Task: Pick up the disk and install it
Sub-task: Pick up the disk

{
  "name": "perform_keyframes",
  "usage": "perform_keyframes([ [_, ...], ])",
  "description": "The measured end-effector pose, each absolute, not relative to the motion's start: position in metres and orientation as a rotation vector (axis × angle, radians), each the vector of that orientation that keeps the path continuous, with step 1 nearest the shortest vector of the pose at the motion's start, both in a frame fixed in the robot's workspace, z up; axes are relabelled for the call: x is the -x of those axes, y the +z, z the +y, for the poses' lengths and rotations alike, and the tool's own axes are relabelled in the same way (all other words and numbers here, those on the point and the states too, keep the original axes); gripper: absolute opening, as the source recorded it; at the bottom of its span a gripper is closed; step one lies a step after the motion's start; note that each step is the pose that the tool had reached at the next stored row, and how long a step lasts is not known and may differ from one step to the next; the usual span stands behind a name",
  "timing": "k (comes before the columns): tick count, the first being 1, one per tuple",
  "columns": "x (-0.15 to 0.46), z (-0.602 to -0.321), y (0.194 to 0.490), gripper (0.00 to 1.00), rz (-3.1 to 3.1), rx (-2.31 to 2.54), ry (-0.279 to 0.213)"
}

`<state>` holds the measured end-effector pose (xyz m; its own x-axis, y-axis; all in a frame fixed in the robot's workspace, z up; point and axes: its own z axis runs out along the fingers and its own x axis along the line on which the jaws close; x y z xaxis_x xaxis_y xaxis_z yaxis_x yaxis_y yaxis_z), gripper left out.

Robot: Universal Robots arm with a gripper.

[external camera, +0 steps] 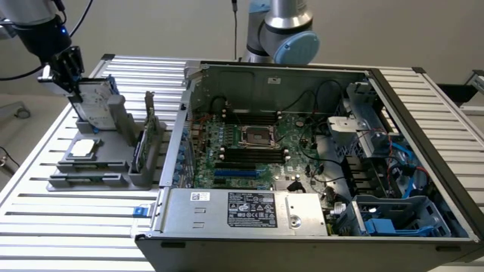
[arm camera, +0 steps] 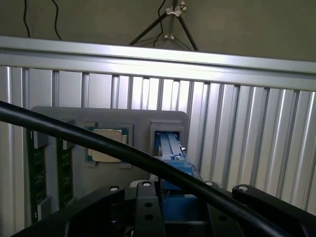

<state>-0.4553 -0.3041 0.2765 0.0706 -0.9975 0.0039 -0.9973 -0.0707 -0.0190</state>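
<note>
Broadly, we see a slatted aluminium table [external camera: 423, 96] carrying an open computer case [external camera: 280, 76] laid on its side, so that the motherboard [external camera: 257, 141] and the drive bays face upward and can be reached from above; at the case's near corner, toward the exterior view's right, blue caddies [external camera: 393, 218] sit in their cage. Well apart from the case, toward the exterior view's left, a grey holder [external camera: 113, 122] stands on the table; we judge it to be a parts rack that keeps each part in a known pose for the arm. Standing on edge in the holder's far slot is the disk [external camera: 96, 102], its blue carrier framing the silver body and its upper edge raised where fingers can straddle it; we cannot tell whether its lower edge has left the slot. The gripper [external camera: 76, 86] is down over that upper edge; in the wrist view the gripper [arm camera: 173, 210] has the blue carrier of the disk [arm camera: 170, 145] between its jaws, which we judge to be closed to a middling width on it. Nearby in the holder lies a small silver chip [external camera: 81, 148], flat in its recess and untouched.
</note>
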Motion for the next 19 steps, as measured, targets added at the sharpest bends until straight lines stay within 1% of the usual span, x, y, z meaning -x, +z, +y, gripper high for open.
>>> perform_keyframes([
  [19, 0.4552, -0.3124, 0.2766, 0.33, 2.132, 2.281, -0.016],
])
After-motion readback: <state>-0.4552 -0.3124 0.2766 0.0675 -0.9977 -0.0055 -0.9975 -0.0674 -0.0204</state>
